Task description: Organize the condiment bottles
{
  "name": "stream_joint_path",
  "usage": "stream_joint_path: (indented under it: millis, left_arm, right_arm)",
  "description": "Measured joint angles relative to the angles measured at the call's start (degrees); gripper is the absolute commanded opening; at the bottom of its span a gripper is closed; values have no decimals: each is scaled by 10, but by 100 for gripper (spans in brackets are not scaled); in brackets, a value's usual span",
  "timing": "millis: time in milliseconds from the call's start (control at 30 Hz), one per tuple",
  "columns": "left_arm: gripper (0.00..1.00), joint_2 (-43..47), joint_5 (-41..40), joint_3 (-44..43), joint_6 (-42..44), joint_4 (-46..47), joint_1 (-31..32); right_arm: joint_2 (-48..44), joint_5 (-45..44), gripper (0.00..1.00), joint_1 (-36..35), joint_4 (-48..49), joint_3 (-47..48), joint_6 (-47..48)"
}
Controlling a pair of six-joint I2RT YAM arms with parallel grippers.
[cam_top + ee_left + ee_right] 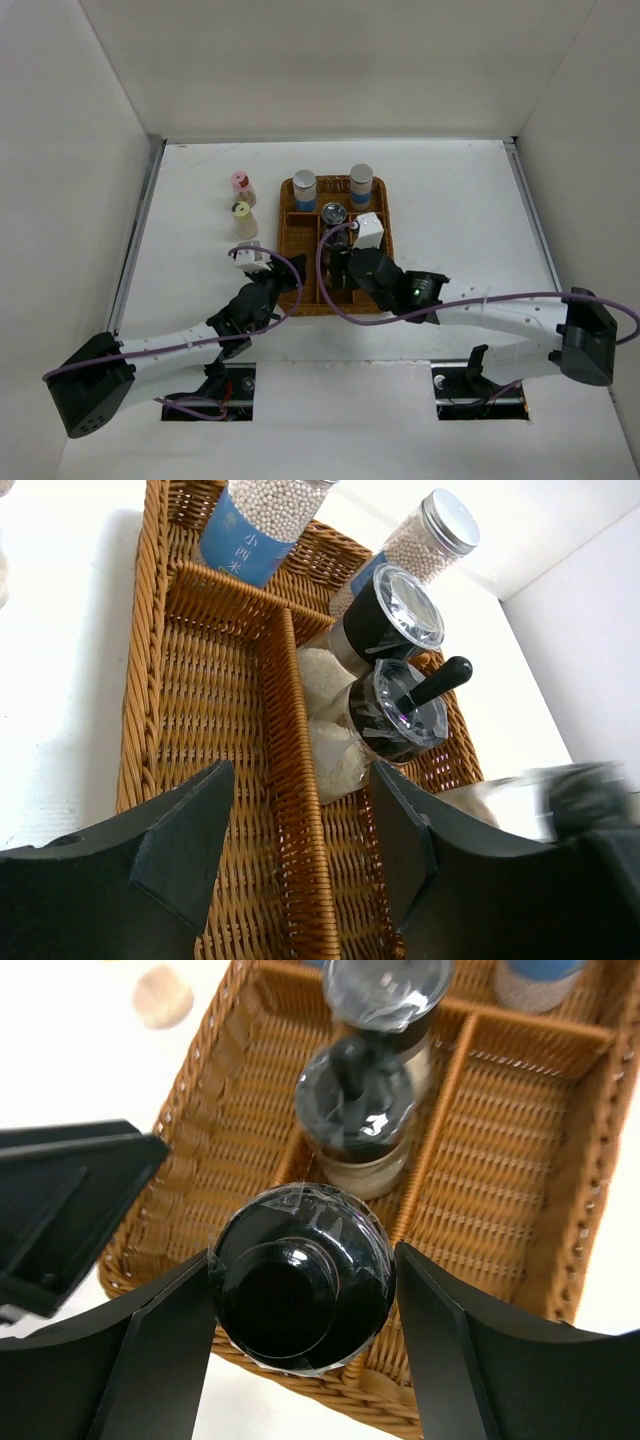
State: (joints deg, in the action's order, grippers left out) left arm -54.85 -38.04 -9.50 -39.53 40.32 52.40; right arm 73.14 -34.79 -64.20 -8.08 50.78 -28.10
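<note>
A brown wicker tray holds two grey-capped, blue-labelled bottles at its back, one on the left and one on the right, with a shiny-topped bottle in front of them. Pink-capped and yellow-capped bottles stand on the table left of the tray. My right gripper is shut on a black-topped bottle over the tray's near middle. Two more wrapped-top bottles stand beyond it. My left gripper is open and empty over the tray's left divider.
The left wrist view shows the grey-capped bottles and two black-collared bottles in the middle compartment. The tray's left and right compartments hold nothing. White walls enclose the table.
</note>
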Motion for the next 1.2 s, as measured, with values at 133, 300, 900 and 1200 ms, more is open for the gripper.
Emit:
stream_joint_path:
  millis: [133, 300, 900, 1200]
  left_arm:
    - [54, 0, 2, 0, -3, 0, -3]
    - [54, -2, 6, 0, -7, 0, -8]
    - [72, 39, 27, -35, -22, -104, -99]
    - [82, 34, -6, -154, -7, -260, -153]
  right_arm:
    - [41, 3, 54, -1, 15, 1, -1]
    - [83, 2, 58, -7, 42, 0, -2]
    - [53, 0, 100, -26, 103, -58, 22]
    - [-195, 33, 31, 91, 146, -114, 39]
